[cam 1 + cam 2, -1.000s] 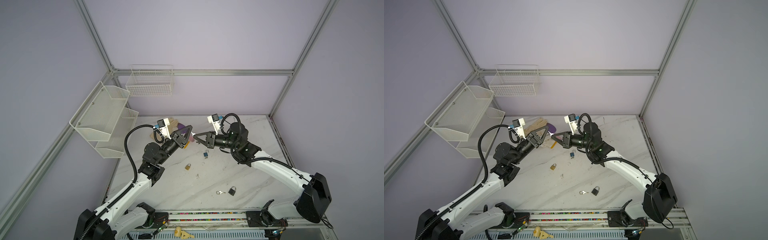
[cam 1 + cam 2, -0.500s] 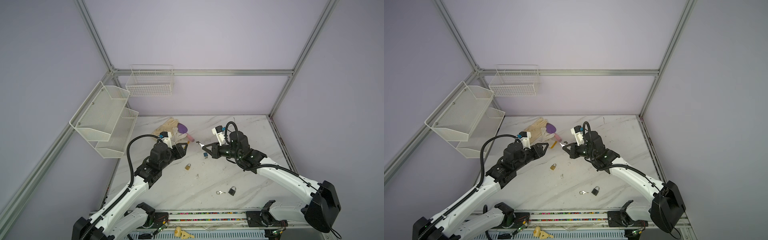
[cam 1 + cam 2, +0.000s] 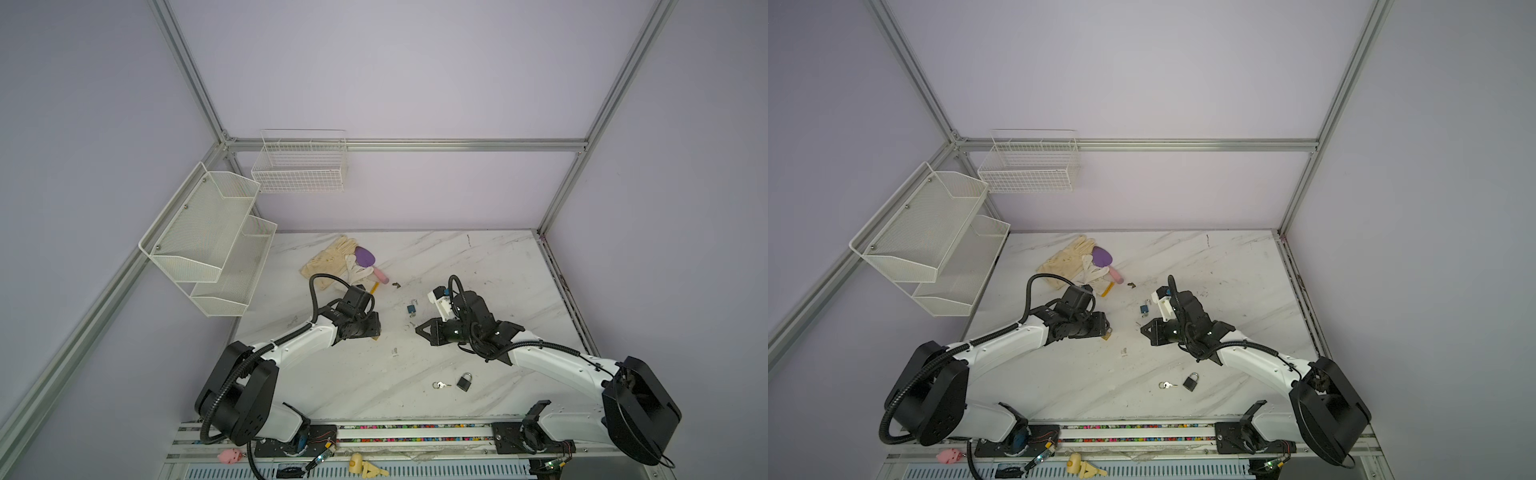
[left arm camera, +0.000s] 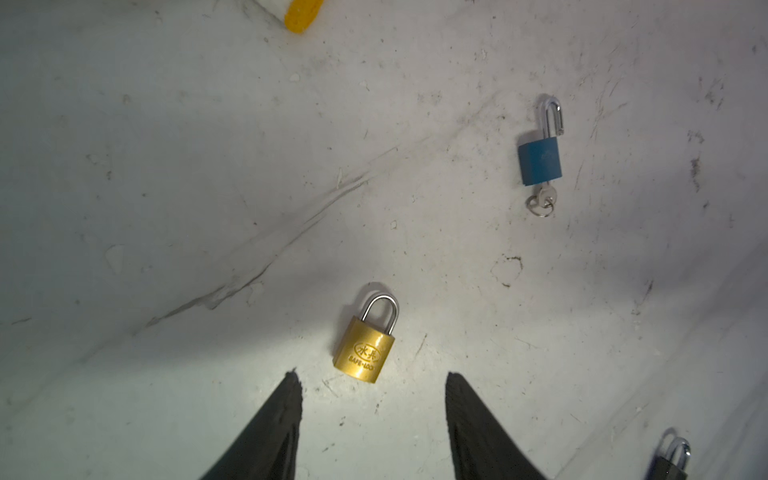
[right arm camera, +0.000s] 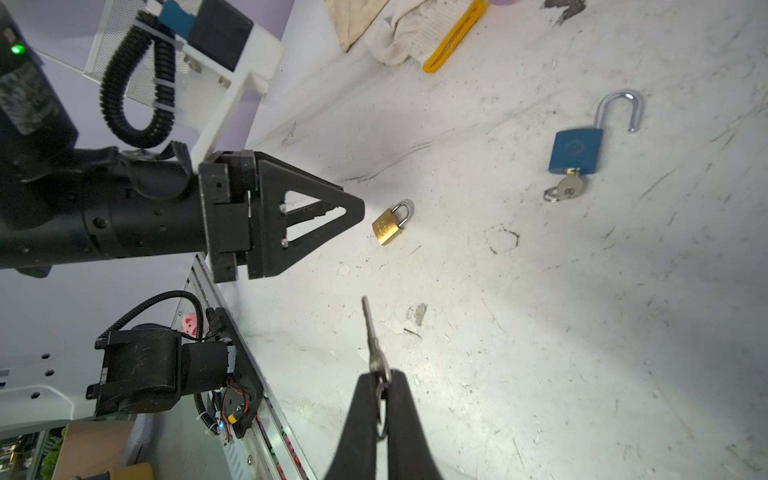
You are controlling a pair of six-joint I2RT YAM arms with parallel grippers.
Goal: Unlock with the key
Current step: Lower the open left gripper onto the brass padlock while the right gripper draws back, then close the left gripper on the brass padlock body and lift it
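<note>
Just beyond the empty, half-open left jaws lies the brass padlock (image 4: 365, 353); right jaws pinch the key (image 5: 370, 328).

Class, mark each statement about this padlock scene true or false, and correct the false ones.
1. The right gripper pinches a key. True.
2. The brass padlock has its shackle open. False: its shackle is closed.
3. The blue padlock has its own key inserted. True.
4. The left gripper grips the brass padlock. False: its jaws stand open, and the padlock lies untouched on the table.
5. The black padlock lies on the table. True.
</note>
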